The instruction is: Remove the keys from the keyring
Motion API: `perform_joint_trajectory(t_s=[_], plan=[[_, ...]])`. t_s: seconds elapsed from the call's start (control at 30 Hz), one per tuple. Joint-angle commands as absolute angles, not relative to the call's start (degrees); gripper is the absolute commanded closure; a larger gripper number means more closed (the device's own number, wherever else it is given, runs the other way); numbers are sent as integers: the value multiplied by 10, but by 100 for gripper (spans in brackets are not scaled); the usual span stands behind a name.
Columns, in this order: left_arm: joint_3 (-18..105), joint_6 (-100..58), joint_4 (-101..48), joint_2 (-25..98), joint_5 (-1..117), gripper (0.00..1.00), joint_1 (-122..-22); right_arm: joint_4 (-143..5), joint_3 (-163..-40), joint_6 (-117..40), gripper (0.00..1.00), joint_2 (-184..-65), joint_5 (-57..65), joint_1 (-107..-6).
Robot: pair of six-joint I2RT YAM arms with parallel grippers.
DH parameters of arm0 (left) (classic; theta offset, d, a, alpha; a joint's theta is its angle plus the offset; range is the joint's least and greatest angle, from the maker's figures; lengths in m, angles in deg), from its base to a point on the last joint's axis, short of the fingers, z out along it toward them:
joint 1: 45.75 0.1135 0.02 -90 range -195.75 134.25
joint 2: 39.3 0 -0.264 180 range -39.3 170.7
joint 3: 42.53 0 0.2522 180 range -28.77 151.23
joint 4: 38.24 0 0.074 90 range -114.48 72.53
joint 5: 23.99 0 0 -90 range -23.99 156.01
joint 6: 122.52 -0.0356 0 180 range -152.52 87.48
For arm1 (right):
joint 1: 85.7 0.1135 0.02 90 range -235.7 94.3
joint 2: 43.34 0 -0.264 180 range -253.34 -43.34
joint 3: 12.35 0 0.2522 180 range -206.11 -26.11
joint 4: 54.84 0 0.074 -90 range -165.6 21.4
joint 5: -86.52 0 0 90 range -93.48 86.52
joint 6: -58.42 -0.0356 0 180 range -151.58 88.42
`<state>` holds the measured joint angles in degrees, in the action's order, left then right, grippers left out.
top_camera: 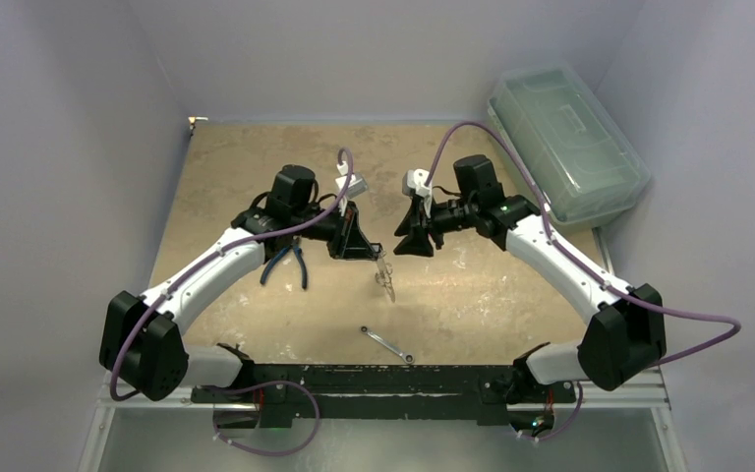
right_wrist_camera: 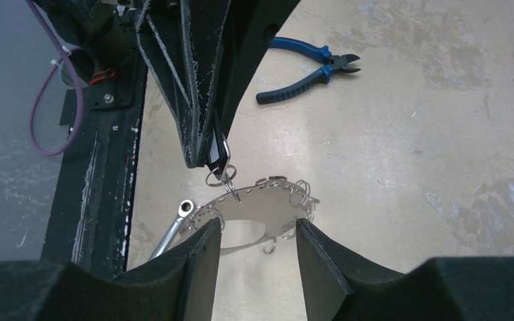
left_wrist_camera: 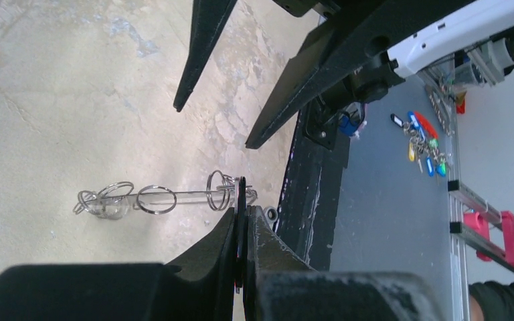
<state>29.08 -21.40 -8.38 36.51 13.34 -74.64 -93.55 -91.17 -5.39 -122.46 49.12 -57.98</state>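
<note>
- Right of the blue-handled pliers (right_wrist_camera: 324, 63), well apart from them, the keyring (right_wrist_camera: 261, 204) hangs from the left gripper (right_wrist_camera: 209, 157).
- That gripper, between the pliers and the loop, is pinched fully closed on a small ring at the keyring's upper rim.
- Beyond the keyring from the pliers, the right gripper (right_wrist_camera: 258, 227) has its jaws partly apart, both fingers short of the loop.
- Tiny silvery rings (right_wrist_camera: 299, 194) cling along the rim, too small to separate.
</note>
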Motion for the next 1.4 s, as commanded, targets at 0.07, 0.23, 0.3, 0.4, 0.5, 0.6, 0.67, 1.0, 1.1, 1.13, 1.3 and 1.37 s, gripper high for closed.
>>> perform_joint_trajectory(t_s=[0.07, 0.23, 0.3, 0.4, 0.5, 0.6, 0.67, 1.0, 1.1, 1.13, 1.3, 1.37], plan=[[317, -276, -68, 368, 85, 100, -742, -891, -891, 18, 53, -1219, 537, -580], [318, -286, -61, 367, 80, 100, -742, -881, -875, 31, 54, -1220, 566, -575], [318, -288, -60, 367, 75, 100, -742, -869, -866, 21, 54, -1219, 572, -567], [318, -289, -62, 368, 69, 100, -742, -853, -851, 11, 56, -1219, 579, -558], [318, -287, -64, 368, 67, 100, -742, -837, -838, 0, 56, -1219, 582, -553], [318, -284, -68, 368, 64, 100, -742, -821, -830, -11, 57, -1220, 582, -550], [319, -283, -69, 369, 62, 100, -742, -800, -822, -26, 58, -1221, 583, -549], [318, -270, -81, 373, 54, 100, -742, -728, -793, -71, 68, -1237, 583, -540], [315, -267, -84, 373, 52, 100, -742, -713, -786, -82, 71, -1239, 588, -540], [314, -266, -84, 373, 51, 100, -742, -709, -786, -86, 72, -1239, 590, -539], [315, -263, -87, 372, 50, 100, -742, -703, -782, -88, 81, -1241, 600, -539], [315, -263, -87, 370, 50, 100, -742, -704, -781, -87, 85, -1239, 607, -539]])
